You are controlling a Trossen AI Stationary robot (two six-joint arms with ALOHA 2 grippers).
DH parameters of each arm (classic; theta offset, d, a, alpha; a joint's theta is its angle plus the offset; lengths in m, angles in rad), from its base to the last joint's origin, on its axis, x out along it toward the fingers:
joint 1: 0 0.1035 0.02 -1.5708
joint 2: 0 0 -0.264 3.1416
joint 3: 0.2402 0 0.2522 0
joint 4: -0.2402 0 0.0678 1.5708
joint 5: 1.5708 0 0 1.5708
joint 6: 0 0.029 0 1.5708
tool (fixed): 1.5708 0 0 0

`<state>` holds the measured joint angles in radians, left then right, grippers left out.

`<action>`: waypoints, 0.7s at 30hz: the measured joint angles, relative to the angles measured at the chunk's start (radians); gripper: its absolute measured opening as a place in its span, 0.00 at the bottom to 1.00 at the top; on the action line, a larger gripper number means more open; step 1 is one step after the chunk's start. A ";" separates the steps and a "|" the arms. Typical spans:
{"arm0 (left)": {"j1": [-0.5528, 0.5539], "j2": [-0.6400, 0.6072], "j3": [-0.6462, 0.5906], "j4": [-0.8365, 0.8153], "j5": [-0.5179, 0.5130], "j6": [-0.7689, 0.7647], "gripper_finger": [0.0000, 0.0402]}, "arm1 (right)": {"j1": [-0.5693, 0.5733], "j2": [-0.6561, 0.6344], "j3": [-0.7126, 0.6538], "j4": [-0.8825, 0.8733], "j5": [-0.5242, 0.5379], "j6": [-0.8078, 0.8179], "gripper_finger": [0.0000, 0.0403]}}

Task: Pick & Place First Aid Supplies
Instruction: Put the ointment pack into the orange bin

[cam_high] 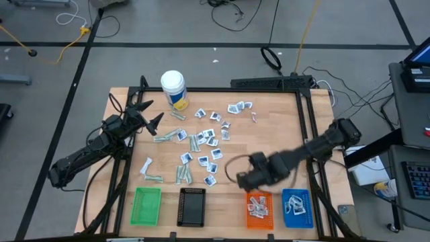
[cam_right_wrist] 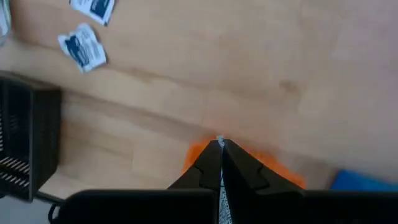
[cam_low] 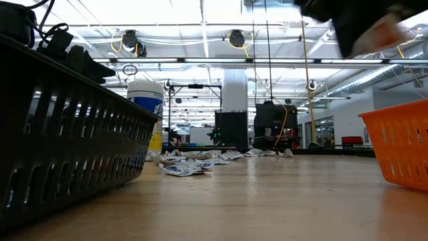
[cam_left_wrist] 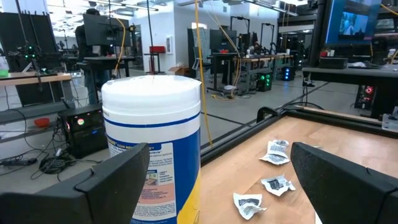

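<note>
Many first aid supplies [cam_high: 201, 144], white-and-blue sachets and pale wrapped strips, lie flat and scattered over the middle of the wooden table. My right gripper [cam_high: 245, 178] hangs blurred above the table beside the orange tray's [cam_high: 259, 207] far left corner. It points steeply down and is shut on a thin pale packet. My left gripper [cam_high: 151, 114] waits open and level at the far left, facing the white bottle [cam_left_wrist: 152, 137]. Sachets [cam_right_wrist: 82, 48] also show in the right wrist view. My right gripper pinches a thin pale packet between its two fingertips, seen edge-on as a light sliver [cam_right_wrist: 219, 142]. The fingers come from above, pointing steeply down. The packet is lifted clear of the table. In the low view it is only a pale blur [cam_low: 381, 33] under the dark fingers.
Green [cam_high: 146, 205], black [cam_high: 193, 206], orange and blue [cam_high: 296, 207] trays stand in a row along the near edge; the orange and blue ones hold packets. The white bottle [cam_high: 173, 89] stands at the far left. Bare wood lies between the scattered packets and the trays.
</note>
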<state>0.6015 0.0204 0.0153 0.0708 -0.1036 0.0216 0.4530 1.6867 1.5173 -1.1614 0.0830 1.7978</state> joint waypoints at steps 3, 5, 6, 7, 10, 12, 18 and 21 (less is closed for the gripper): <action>0.000 0.000 0.000 0.000 0.000 0.000 0.99 | 0.085 0.000 0.000 -0.002 0.028 0.120 0.00; 0.000 0.000 0.000 0.000 0.000 0.000 0.99 | 0.130 0.000 -0.004 -0.002 0.029 0.176 0.00; 0.000 0.000 0.000 0.000 0.000 0.000 0.99 | 0.148 0.000 -0.009 -0.002 0.028 0.204 0.00; 0.000 0.000 0.000 0.000 0.000 0.000 0.99 | 0.165 0.000 -0.017 -0.002 0.028 0.230 0.00; 0.000 0.000 0.000 0.000 0.000 0.000 0.99 | 0.207 0.001 -0.046 0.007 0.026 0.294 0.00; 0.000 0.000 0.000 0.000 0.000 0.000 0.99 | 0.225 0.017 -0.064 0.030 0.020 0.314 0.00; 0.000 0.000 0.000 0.000 0.000 0.000 0.99 | 0.252 0.085 -0.103 0.141 0.018 0.336 0.00; 0.000 0.000 0.000 0.000 0.000 0.000 0.99 | 0.260 0.111 -0.125 0.197 0.017 0.337 0.00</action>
<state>0.6015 0.0204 0.0154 0.0710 -0.1036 0.0216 0.7127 1.7973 1.3924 -0.9640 0.0998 2.1349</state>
